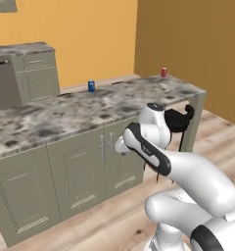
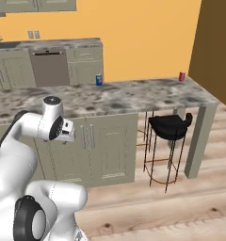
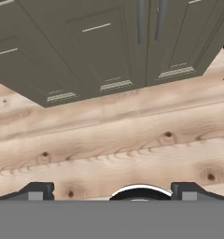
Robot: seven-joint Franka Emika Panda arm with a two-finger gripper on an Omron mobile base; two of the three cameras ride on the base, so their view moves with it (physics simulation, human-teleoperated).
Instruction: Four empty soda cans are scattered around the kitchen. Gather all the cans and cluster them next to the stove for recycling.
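Observation:
A blue soda can (image 1: 91, 86) (image 2: 99, 80) stands at the far edge of the stone island counter (image 1: 65, 115) (image 2: 133, 96). A red soda can (image 1: 164, 72) (image 2: 182, 76) sits near the counter's far right corner. My arm is folded in front of the island's cabinets, well below and short of both cans. The gripper (image 3: 113, 192) points down at the wood floor, its fingertips (image 3: 37, 191) wide apart and open with nothing between them. The stove is out of view.
A black wire-legged bar stool (image 1: 180, 120) (image 2: 170, 127) stands under the island's right overhang. Grey-green cabinet doors (image 3: 109, 42) front the island. A dishwasher (image 2: 49, 68) and more cabinets line the back orange wall. Open plank floor (image 2: 171, 207) lies right of me.

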